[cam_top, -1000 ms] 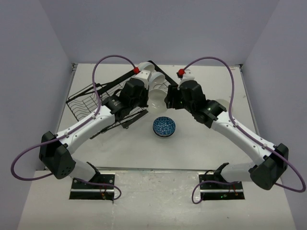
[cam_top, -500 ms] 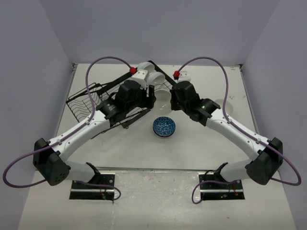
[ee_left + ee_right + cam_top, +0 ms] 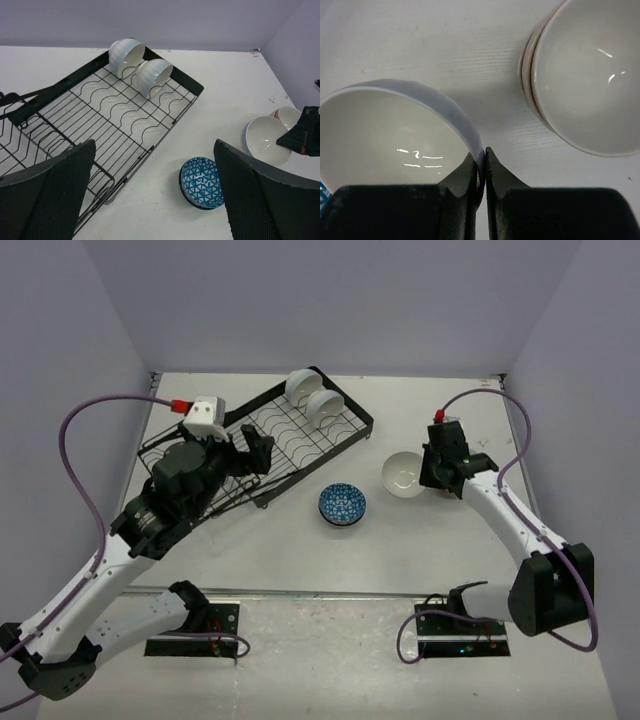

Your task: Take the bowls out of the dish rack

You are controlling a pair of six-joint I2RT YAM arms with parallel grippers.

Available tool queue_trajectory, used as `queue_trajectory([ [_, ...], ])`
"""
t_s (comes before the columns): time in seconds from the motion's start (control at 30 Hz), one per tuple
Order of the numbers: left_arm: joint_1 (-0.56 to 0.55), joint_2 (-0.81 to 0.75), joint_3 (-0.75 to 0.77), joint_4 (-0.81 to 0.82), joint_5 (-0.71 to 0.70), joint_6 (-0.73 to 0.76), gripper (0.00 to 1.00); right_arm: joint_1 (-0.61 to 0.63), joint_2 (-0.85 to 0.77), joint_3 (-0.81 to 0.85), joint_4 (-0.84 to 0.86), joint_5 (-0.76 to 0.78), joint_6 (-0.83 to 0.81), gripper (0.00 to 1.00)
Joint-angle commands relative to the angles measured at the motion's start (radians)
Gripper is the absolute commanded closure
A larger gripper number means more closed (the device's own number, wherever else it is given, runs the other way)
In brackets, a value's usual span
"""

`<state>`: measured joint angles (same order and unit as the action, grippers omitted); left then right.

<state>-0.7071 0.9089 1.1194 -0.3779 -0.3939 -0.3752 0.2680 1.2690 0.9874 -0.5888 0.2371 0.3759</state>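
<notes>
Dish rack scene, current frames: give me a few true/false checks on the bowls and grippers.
1. Two white bowls lie at the far end of the dish rack. True.
2. The blue patterned bowl sits inside the rack. False: it stands on the table, beside the rack.
3. The right gripper is shut on the rim of a plain white bowl. True.
4. The left gripper holds a bowl. False: it is open and empty.
5. The gripped bowl is nested in the bowl stack. False: it is beside the stack, apart from it.
</notes>
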Motion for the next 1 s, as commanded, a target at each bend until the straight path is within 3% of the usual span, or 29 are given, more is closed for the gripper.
queue_trajectory([
  [0.0,0.005,-0.054,-0.072,-0.085,-0.045,0.008,0.00,-0.012,0.065,-0.012,0.003,-0.085,-0.025,1.00],
  [0.1,0.005,-0.114,-0.105,-0.128,-0.049,0.028,0.00,-0.012,0.130,-0.027,0.038,-0.160,-0.017,1.00],
  [0.37,0.005,-0.240,-0.164,-0.197,-0.057,0.074,0.00,-0.012,0.253,-0.039,0.078,-0.170,-0.014,0.99],
  [0.4,0.005,-0.248,-0.171,-0.205,-0.084,0.084,0.00,-0.012,0.257,-0.039,0.078,-0.171,-0.012,0.96],
  [0.43,0.005,-0.266,-0.194,-0.205,-0.101,0.087,0.00,-0.012,0.260,-0.039,0.080,-0.177,-0.011,0.80],
  [0.47,0.005,-0.274,-0.207,-0.205,-0.118,0.087,0.00,-0.012,0.262,-0.039,0.078,-0.179,-0.008,0.73],
  [0.57,0.005,-0.304,-0.260,-0.184,-0.178,0.079,0.00,-0.012,0.239,-0.035,0.058,-0.176,-0.003,0.56],
  [0.67,0.004,-0.323,-0.303,-0.153,-0.233,0.056,0.00,-0.003,0.136,-0.017,0.003,-0.160,0.003,0.44],
  [0.8,0.037,-0.340,-0.319,-0.151,-0.310,0.019,0.00,0.020,-0.082,0.045,-0.060,-0.156,0.008,0.40],
  [0.87,0.087,-0.360,-0.331,-0.142,-0.298,0.021,0.00,0.030,-0.140,0.074,-0.014,-0.214,0.004,0.39],
  [0.9,0.107,-0.367,-0.339,-0.136,-0.287,0.025,0.00,0.030,-0.163,0.065,0.036,-0.252,0.004,0.33],
  [0.97,0.171,-0.387,-0.359,-0.113,-0.235,0.032,0.00,0.030,-0.195,0.015,0.301,-0.459,0.059,0.15],
])
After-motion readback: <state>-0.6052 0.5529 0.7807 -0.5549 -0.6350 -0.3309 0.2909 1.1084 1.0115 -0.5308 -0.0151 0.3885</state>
